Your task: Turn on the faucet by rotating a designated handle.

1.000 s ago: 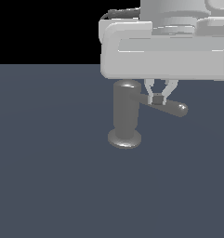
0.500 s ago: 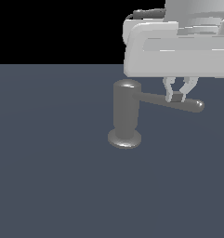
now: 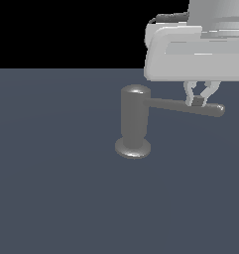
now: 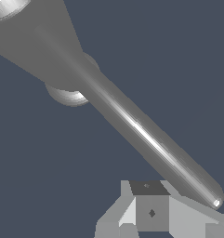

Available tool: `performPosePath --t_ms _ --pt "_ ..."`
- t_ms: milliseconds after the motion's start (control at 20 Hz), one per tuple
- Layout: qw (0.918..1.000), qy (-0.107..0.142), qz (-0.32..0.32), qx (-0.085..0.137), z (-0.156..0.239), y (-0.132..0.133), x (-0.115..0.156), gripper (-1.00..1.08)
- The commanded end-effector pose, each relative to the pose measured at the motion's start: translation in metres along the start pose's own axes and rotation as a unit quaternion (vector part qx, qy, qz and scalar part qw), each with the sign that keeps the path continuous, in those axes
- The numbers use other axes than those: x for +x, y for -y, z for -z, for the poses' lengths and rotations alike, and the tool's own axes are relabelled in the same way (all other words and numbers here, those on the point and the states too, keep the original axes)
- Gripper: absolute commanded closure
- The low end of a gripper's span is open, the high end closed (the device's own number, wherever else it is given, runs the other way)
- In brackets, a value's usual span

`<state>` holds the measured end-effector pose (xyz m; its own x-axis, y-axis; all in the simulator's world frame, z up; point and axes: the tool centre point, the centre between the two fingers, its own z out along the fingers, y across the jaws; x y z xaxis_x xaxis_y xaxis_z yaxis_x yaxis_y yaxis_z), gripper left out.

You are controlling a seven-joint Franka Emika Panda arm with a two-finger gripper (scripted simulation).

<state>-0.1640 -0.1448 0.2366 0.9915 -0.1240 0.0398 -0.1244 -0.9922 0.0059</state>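
Grey faucet point(image 3: 135, 124) upright on dark floor point(image 3: 56, 188), disc base down; handle point(image 3: 184, 106) projecting sideways from near faucet top toward the exterior view's right. White gripper point(image 3: 200, 100) above handle near its rounded tip, fingers point(image 3: 191, 94) together on one side of the rod; contact not discernible

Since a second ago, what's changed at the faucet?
The handle has swung toward the exterior view's right and now shows longer. The gripper went with it, its fingers staying at the rod near the tip; whether they touch it I can't tell. The faucet stayed upright on the same spot.
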Motion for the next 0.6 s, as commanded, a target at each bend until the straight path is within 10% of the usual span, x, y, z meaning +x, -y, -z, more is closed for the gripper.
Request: performPosePath --t_ms 0,550 --pt "1.0000 0.002 0.001 -0.001 -0.003 -0.005 0.008 1.08" --pt "1.0000 0.007 -0.002 0.000 -0.008 -0.031 0.035 1.08"
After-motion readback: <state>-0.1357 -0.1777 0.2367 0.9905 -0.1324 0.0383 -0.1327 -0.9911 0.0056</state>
